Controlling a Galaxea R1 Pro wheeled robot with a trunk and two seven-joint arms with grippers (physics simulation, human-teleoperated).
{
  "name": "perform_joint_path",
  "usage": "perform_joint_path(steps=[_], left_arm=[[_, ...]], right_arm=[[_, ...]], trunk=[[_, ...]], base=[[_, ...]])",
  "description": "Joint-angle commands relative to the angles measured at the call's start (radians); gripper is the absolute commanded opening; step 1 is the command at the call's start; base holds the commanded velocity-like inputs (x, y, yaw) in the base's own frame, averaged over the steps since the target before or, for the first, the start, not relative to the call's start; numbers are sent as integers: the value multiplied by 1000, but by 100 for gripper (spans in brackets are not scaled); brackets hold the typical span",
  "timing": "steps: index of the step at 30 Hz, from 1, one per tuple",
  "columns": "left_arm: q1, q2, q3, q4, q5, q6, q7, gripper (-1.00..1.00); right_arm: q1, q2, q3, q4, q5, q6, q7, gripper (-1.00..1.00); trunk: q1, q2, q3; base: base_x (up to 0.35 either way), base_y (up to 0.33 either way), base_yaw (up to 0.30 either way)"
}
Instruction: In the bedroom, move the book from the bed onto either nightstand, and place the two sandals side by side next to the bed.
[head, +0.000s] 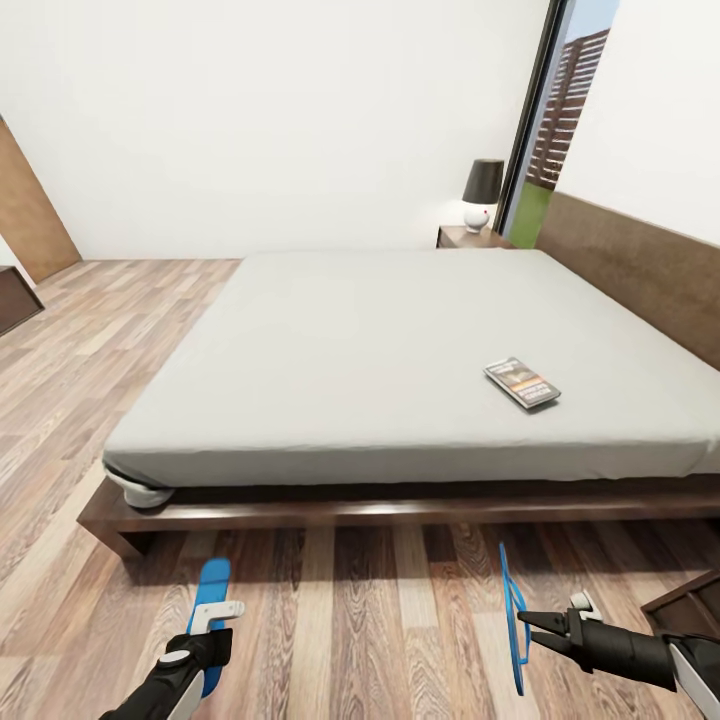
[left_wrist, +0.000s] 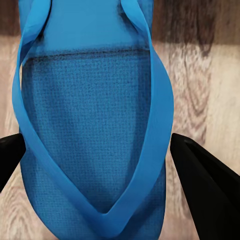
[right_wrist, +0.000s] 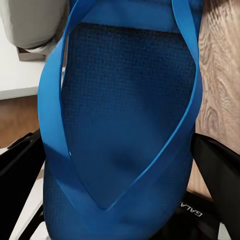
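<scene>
Wood-plank floor (head: 350, 620), each claw pinching a bright-blue sandal, left (head: 207, 608) flat, right (head: 513, 612) on edge.

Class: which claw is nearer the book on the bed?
Right. The right claw is below the book, almost in line; the left claw is far off to the side.

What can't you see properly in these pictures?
- Book on the bed: head view, cover lettering too small to read.
- Nightstand: head view, mostly hidden behind the mattress.
- Left sandal: head view, partly covered by the left tool.
- Right sandal: right wrist view, cut off by the edges.
</scene>
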Motion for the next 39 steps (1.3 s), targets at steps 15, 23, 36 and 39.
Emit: perform_joint_path(steps=[15,23,36,39], left_arm=[[0,-2,-14,-2,11,6,9,-100],[0,-3,-14,-2,13,7,9,-100],[0,-23,-13,1,15,6,9,-100],[0,-23,-12,1,15,6,8,-100]], right_arm=[[0,0,-1,0,-4,9,0,-100],[0,0,-1,0,-4,10,-1,-100],[0,-1,-1,0,-3,11,-1,-100],[0,0,-1,0,-3,11,-1,-100]], trunk=[[57,-106,-48],[88,-162,-73],[138,-253,-114],[149,-274,-123]], base=[[0,0,0],[0,0,0],[0,0,0],[0,0,0]])
